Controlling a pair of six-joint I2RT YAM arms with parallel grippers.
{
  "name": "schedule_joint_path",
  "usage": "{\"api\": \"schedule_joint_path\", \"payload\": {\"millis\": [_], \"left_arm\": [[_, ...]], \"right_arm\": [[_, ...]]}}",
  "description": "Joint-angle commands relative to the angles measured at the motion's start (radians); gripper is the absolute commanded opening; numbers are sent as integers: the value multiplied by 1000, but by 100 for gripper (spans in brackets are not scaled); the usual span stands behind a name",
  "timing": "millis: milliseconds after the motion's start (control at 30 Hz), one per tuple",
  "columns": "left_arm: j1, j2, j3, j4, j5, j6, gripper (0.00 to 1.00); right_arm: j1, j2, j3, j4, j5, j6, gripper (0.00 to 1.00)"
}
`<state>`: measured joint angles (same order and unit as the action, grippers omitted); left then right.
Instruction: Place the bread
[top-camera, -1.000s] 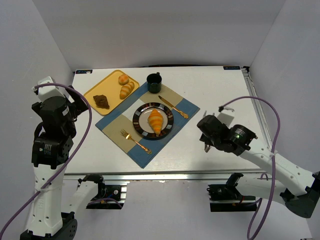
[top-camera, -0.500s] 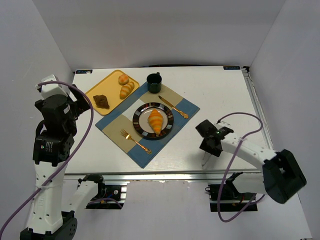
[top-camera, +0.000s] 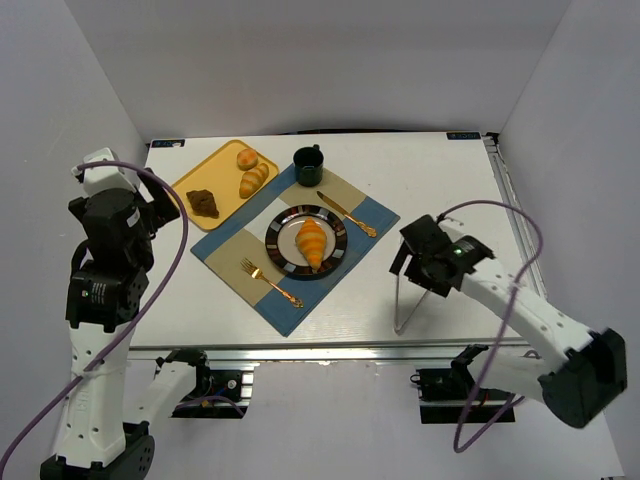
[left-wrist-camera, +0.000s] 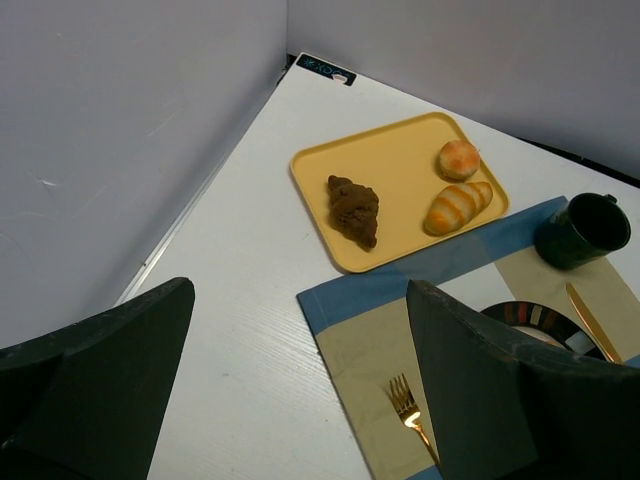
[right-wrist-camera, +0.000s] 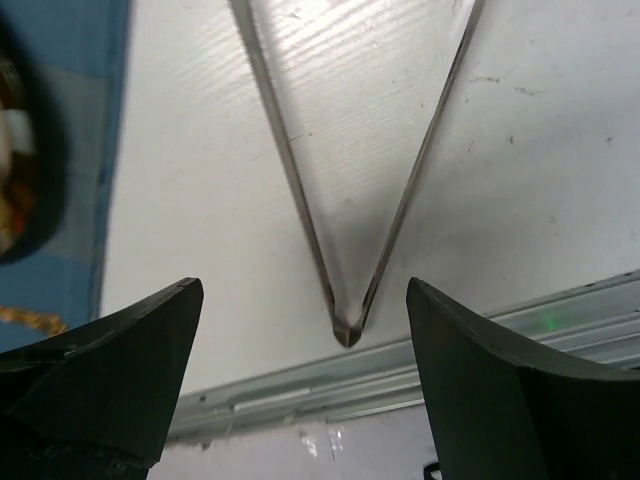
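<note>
The bread (top-camera: 312, 243), a golden ridged croissant, lies on the dark-rimmed plate (top-camera: 280, 224) in the middle of the blue and tan placemat (top-camera: 370, 212). My right gripper (top-camera: 411, 262) (right-wrist-camera: 302, 290) is open to the right of the mat, with nothing touching its fingers. Under it, metal tongs (top-camera: 405, 300) (right-wrist-camera: 345, 200) lie spread in a V on the table, hinge toward the near edge. My left gripper (top-camera: 150, 205) (left-wrist-camera: 300, 400) hangs open at the table's left side, to the left of the mat, holding nothing.
A yellow tray (top-camera: 190, 180) (left-wrist-camera: 400, 165) at the back left holds a brown pastry (left-wrist-camera: 353, 208), a pale roll (left-wrist-camera: 457, 207) and a small bun (left-wrist-camera: 458, 159). A dark green mug (top-camera: 308, 161), gold knife (top-camera: 346, 212) and gold fork (top-camera: 270, 282) sit on the mat. The table's metal front rail (right-wrist-camera: 300, 385) is close to the tongs.
My right gripper's jaws have spread wide and let go of the tongs, which now lie spread on the table. The right arm has come down a little. The left arm barely moved.
</note>
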<state>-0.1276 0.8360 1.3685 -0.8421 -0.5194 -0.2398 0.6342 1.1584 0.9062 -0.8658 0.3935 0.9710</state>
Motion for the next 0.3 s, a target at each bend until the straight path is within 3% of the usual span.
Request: {"api": "schedule_joint_path", "payload": {"millis": [0, 133, 267], "left_arm": [[-3, 5, 3, 29, -18, 5, 98], [-3, 15, -12, 43, 15, -26, 98], [-3, 37, -37, 67, 86, -46, 98]], "right_arm": [[-2, -141, 114, -214, 12, -50, 89], [-2, -233, 183, -223, 1, -89, 89], [1, -223, 203, -40, -117, -235, 89]]}}
